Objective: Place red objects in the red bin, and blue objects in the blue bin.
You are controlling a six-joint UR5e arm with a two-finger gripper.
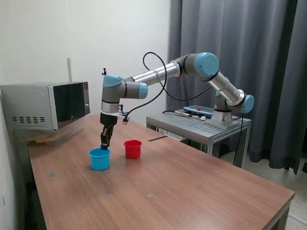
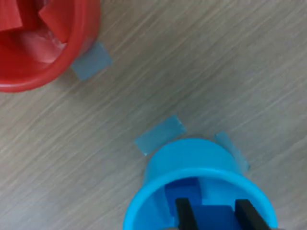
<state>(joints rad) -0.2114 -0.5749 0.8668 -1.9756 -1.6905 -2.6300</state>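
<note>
Hanging directly over the blue bin [image 1: 100, 159], the gripper [image 1: 104, 144] points straight down, its fingertips just above the rim. In the wrist view the two black fingers [image 2: 183, 214] stand a little apart over the cup's mouth with dark blue between them; whether they grip a cube or merely frame what lies below cannot be told. Dark blue cube faces [image 2: 184, 190] show inside the blue bin [image 2: 192, 158]; their count is not certain.

The red bin [image 1: 133, 149] stands just beside the blue one, toward the exterior view's right, the two apart and both upright on the wooden table [image 1: 192, 187]. Red cube shapes [image 2: 55, 21] lie inside the red bin [image 2: 76, 52]. Small pale blue tape strips [image 2: 159, 134] lie on the tabletop next to each cup.

Farther back, a microwave [image 1: 45, 111] sits at the table's far corner, and the arm's base [image 1: 223, 115] is mounted on a grey metal stand [image 1: 196, 125] before a dark curtain [image 1: 268, 72].
</note>
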